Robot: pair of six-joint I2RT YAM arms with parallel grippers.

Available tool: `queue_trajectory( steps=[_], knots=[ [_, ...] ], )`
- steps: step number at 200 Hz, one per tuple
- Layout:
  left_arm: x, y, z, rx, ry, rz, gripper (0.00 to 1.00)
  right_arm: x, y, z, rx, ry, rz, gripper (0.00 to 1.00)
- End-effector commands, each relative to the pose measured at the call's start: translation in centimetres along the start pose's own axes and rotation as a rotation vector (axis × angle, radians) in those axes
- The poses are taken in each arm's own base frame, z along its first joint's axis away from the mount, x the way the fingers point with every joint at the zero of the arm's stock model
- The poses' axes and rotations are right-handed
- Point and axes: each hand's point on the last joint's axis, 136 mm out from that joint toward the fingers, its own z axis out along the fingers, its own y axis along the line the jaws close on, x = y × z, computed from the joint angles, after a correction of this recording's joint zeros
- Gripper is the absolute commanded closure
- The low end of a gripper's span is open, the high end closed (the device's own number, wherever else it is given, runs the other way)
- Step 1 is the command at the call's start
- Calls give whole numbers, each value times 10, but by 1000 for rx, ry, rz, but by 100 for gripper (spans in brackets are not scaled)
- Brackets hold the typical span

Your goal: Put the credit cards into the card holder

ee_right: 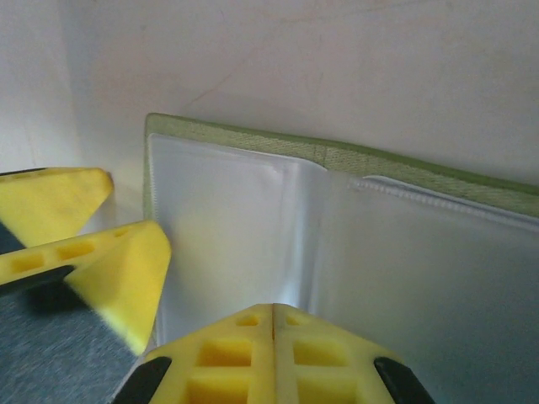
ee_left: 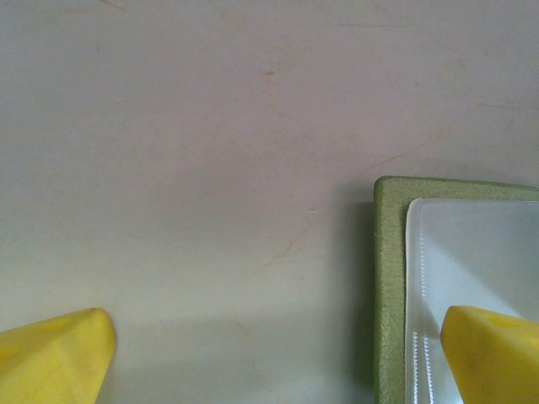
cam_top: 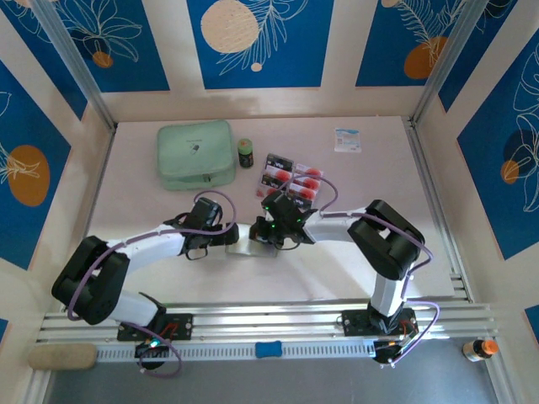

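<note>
The olive-green card holder point(cam_top: 251, 247) lies open on the table between both arms, its clear sleeves facing up. In the right wrist view its green edge and sleeves point(ee_right: 253, 219) fill the middle. My right gripper point(ee_right: 274, 310) is shut, its tips resting on the sleeves near the fold, with nothing visible between them. My left gripper point(ee_left: 278, 362) is open wide at the holder's corner point(ee_left: 389, 286); one finger point(ee_left: 497, 353) lies over the sleeve, the other over bare table. The credit cards point(cam_top: 290, 177), white with red circles, lie in a clear tray behind the right gripper point(cam_top: 271, 227).
A mint-green zip case point(cam_top: 195, 153) sits at the back left, with a small dark bottle point(cam_top: 245, 152) beside it. A white packet point(cam_top: 347, 140) lies at the back right. The left gripper's fingers point(ee_right: 118, 269) crowd the holder's left edge.
</note>
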Motion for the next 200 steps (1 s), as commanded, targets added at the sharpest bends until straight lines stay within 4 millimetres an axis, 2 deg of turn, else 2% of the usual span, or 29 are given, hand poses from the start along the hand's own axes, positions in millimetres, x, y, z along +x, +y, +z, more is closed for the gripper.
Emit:
queue_trajectory(
  steps=[1,61,87,121,152,171,200],
  knots=[
    [0,4,0,-37,13,13,0,0,11,8,-16,20,-29,100],
    [-16,-15,-15,28,-12,12,0,8,2,17,2,41,-8,100],
    [-15,-22,-13,39,-1,32,0,9,1,18,1,41,-3,100],
    [2,-11,1,-24,62,69,0,7,4,12,-10,32,-7,100],
    [13,3,8,-85,97,102,0,-1,6,-6,-27,-3,-12,100],
    [15,8,9,-108,99,114,0,-6,-3,-18,-7,-28,-9,100],
    [13,9,9,-111,89,120,0,-6,-31,-28,44,-47,29,100]
  ],
)
